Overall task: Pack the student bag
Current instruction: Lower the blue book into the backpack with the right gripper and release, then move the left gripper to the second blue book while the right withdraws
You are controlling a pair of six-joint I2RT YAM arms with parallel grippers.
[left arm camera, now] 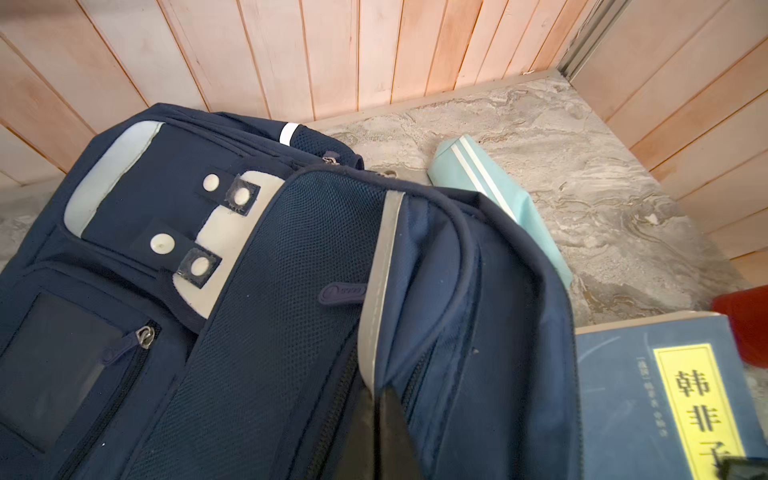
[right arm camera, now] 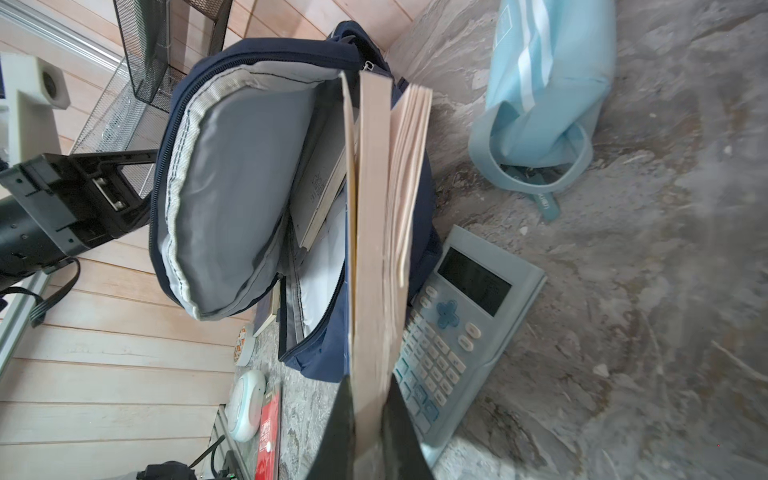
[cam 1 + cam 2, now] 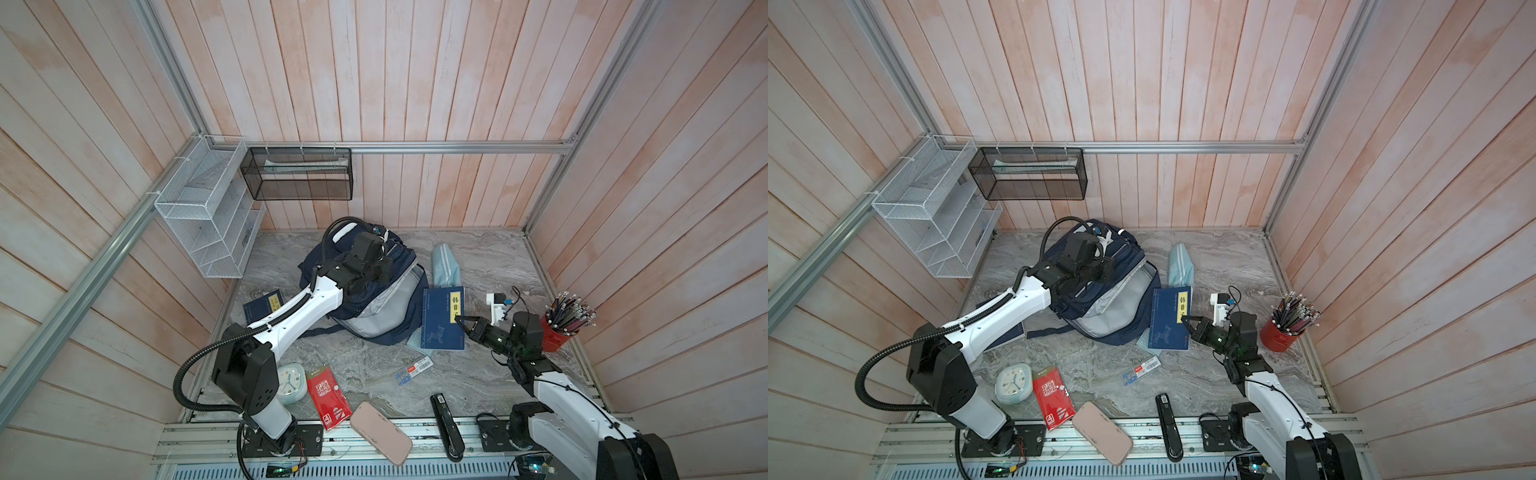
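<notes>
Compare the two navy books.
The right book is clamped in the right gripper; the left book lies untouched. The right book shows plainly beside the bag; the left book is partly hidden under the left arm. Both are navy with a yellow label.

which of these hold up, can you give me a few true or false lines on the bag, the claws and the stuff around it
The bag is open. True.
The right claw is empty. False: it is shut on the book.
The left claw grips the bag's fabric. True.
The pouch is inside the bag. False: it lies on the table beside it.
The cup is empty. False: it holds pencils.
A calculator lies by the bag. True.
</notes>
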